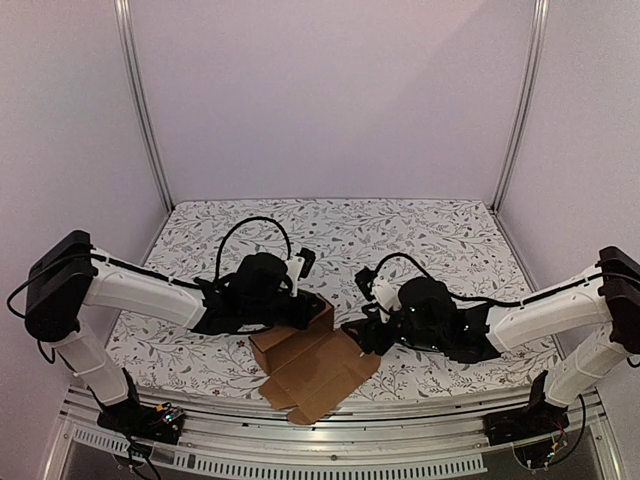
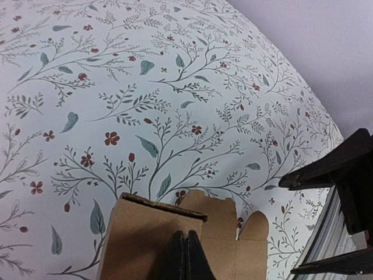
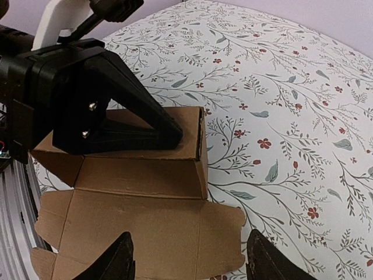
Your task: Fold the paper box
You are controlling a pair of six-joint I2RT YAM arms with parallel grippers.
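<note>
Paper box (image 1: 310, 365) at near table (image 1: 400, 230) edge is part-folded (one wall raised, flaps left flat), pressed by closed left gripper (image 2: 186, 256), right gripper (image 3: 190, 240) spread wide above.

My white-shelled left arm (image 1: 140, 290) and white-shelled right arm (image 1: 545, 315) are ending in boxy black joint housings and black wrists. Thin black cables (image 1: 255, 219) are looping above each wrist. Two silver screws (image 3: 91, 106) are glinting on my matte-black wedge-shaped left gripper (image 3: 173, 136).
</note>
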